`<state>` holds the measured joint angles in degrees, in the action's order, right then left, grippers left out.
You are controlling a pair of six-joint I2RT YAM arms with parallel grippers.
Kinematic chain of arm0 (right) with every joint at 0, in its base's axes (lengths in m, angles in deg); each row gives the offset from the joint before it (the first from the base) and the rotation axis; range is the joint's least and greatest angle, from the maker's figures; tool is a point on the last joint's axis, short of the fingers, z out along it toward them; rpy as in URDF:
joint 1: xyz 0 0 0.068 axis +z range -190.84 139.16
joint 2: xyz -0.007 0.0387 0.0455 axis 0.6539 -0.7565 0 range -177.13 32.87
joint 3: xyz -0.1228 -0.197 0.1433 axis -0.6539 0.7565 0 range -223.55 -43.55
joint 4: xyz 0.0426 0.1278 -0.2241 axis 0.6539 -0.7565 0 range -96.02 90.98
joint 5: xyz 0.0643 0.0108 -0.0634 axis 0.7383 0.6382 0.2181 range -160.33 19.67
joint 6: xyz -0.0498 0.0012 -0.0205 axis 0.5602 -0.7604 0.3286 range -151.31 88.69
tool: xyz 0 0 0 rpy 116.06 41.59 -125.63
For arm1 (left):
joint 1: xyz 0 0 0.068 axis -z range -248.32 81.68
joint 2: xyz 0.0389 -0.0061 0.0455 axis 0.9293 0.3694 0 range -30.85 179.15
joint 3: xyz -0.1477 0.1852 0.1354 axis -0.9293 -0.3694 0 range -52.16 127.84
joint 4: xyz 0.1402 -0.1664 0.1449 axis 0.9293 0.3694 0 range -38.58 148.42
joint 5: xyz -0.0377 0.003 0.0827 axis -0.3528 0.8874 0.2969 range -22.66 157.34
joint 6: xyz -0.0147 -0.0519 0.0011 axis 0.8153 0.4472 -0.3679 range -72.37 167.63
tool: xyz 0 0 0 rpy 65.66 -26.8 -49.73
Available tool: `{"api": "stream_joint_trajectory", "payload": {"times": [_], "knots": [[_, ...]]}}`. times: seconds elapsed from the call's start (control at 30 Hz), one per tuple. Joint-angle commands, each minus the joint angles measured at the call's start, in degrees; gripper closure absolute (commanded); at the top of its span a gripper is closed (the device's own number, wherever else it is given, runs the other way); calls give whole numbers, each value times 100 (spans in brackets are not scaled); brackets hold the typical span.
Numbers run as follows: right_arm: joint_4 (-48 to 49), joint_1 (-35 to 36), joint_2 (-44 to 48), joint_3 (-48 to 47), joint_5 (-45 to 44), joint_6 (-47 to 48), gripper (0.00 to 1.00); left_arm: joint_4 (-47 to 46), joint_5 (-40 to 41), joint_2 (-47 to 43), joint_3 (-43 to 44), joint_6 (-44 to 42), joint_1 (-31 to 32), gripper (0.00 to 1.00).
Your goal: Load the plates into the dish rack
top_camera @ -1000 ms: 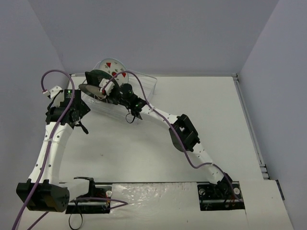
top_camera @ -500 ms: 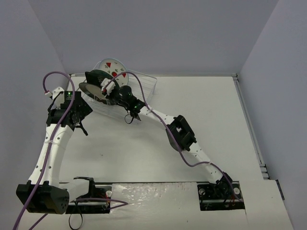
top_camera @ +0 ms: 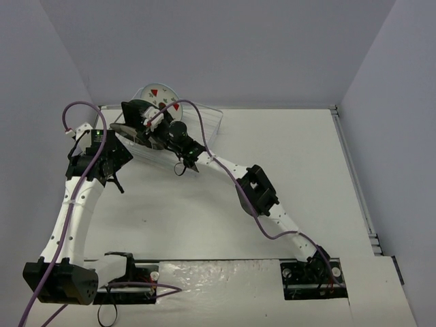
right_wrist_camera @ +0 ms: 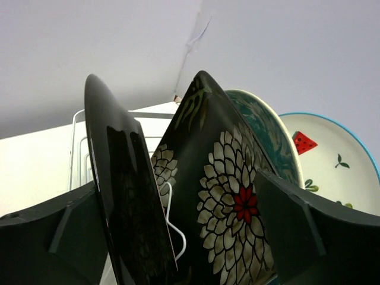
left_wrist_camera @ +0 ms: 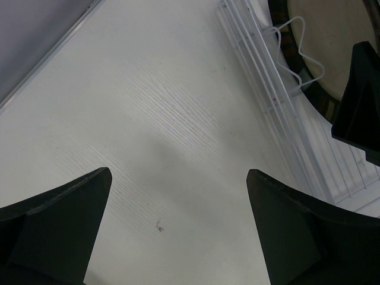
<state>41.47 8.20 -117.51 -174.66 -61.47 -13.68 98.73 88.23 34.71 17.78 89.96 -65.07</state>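
Note:
The clear dish rack [top_camera: 204, 126] stands at the back left of the table. Plates stand on edge in it: the white one with red fruit marks [right_wrist_camera: 323, 157], a teal-patterned one [right_wrist_camera: 268, 133], the black square floral one [right_wrist_camera: 231, 196] and the dark-rimmed one [right_wrist_camera: 127, 196]. My right gripper [right_wrist_camera: 178, 237] is open, its fingers straddling the dark-rimmed and floral plates without pinching either. From the left wrist the dark-rimmed plate's beige centre [left_wrist_camera: 335, 41] shows behind a white wire prong. My left gripper [left_wrist_camera: 178, 225] is open over bare table beside the rack's left edge [left_wrist_camera: 267, 89].
The rack's right half [top_camera: 211, 119] holds no plates. A grey wall runs right behind the rack and along the table's left side [left_wrist_camera: 35, 35]. The right arm's purple cable [top_camera: 204, 136] loops over the rack.
My right gripper has opened wide and let go of the dark-rimmed plate, which now stands in the rack. The left arm has hardly moved.

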Motion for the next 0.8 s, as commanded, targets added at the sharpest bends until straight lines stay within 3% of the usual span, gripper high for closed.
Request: {"api": "stream_joint_trajectory", "payload": {"times": [0.0, 0.23, 0.37, 0.47, 0.67, 0.77], "knots": [[829, -114, 1030, 257, -600, -4, 8, -214, -5, -17, 174, -90, -39, 3], [863, -114, 1601, 888, -166, -45, 4, -187, -14, 53, 247, -112, -35, 3], [685, -120, 1476, 552, -54, -241, 30, -131, 35, 58, 284, -120, -43, 3], [346, -171, 1129, 81, -241, -351, 33, -106, 70, 31, 279, -120, -43, 3], [336, -289, 1003, -38, -384, -549, 35, -82, 126, 70, 293, -129, -43, 3], [261, -331, 1087, -53, -653, -478, 27, -87, 117, 120, 307, -148, -35, 3]]}}
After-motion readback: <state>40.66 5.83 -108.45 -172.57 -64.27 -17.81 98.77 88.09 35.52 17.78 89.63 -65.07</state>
